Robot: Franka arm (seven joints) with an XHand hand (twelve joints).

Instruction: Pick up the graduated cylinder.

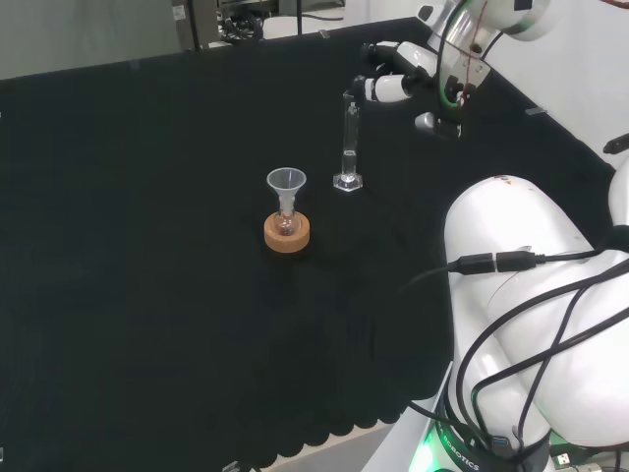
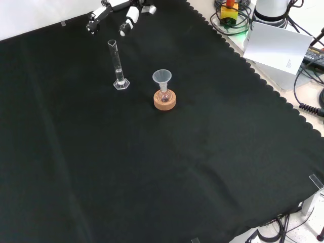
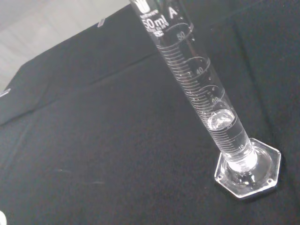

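A tall clear graduated cylinder stands upright on its hexagonal foot on the black cloth. The wrist view has the cylinder close up, with white graduation marks and some clear liquid low in the tube. In the head view the black and white hand hovers just right of the cylinder's top, fingers straight and pointing toward it, a small gap between. The front view puts the hand behind and above the cylinder, apart from it, holding nothing.
A small flask with a clear funnel in its neck sits on a cork ring, left of the cylinder in the head view. The cloth's scalloped edge runs along the front view's right.
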